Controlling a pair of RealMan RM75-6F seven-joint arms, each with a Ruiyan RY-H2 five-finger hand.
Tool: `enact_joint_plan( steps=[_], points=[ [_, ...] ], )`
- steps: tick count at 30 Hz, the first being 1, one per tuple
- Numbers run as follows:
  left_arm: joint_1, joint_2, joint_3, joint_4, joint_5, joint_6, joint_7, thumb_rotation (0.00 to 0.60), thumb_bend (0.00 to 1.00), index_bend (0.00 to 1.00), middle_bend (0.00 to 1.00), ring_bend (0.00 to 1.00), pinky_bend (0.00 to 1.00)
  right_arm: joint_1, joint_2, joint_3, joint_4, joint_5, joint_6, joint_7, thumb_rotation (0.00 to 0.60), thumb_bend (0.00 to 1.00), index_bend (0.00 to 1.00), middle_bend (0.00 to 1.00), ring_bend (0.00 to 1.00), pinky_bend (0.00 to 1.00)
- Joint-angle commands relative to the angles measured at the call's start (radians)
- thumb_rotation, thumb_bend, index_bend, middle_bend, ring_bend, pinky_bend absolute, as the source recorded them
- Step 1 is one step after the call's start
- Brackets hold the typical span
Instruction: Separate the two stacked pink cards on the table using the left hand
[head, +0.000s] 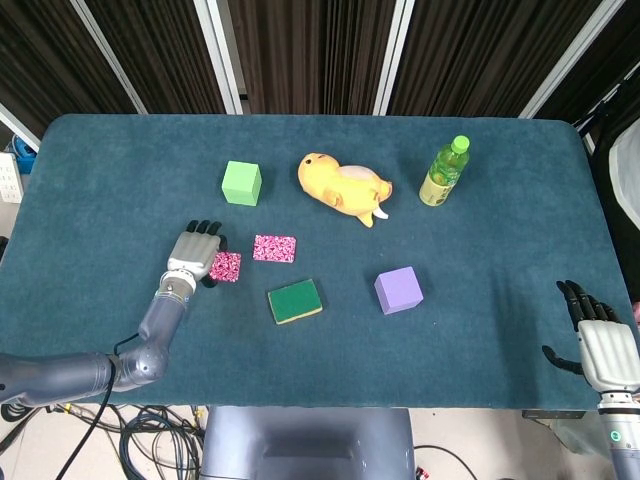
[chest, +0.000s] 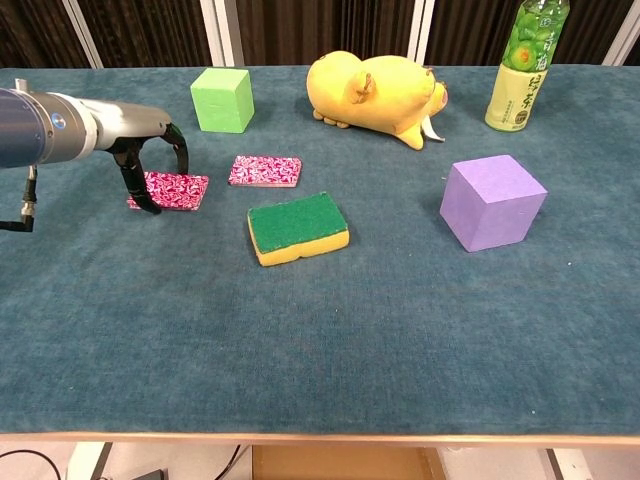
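Touching pink card (chest: 174, 190) — left robot hand (chest: 150, 160) fingertips.

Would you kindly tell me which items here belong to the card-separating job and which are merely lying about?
Job: left hand, pink card under its fingers, second pink card.
Lying about: green cube, sponge, yellow plush toy, bottle, purple cube.

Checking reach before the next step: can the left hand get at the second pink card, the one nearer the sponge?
Probably yes. The left hand rests on one pink card; the other pink card lies just beside it with bare table between, apart from the sponge.
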Motion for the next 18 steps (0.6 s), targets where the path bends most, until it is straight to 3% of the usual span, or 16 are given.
enact_joint_plan(
  steps=[1, 18],
  points=[
    [0.000, -0.001, -0.001, 0.001, 0.001, -0.002, 0.000, 0.600, 0.18, 0.39, 0.14, 0.00, 0.00, 0.000, 0.000, 0.000, 0.000, 0.000, 0.000, 0.000, 0.600, 0.20, 0.03, 0.08, 0.15, 0.22],
    [-0.004, -0.009, -0.004, 0.008, -0.009, -0.003, 0.014, 0.600, 0.19, 0.41, 0.16, 0.00, 0.00, 0.001, 0.002, 0.000, -0.001, 0.005, -0.005, -0.001, 0.600, 0.20, 0.03, 0.08, 0.15, 0.22]
  ],
)
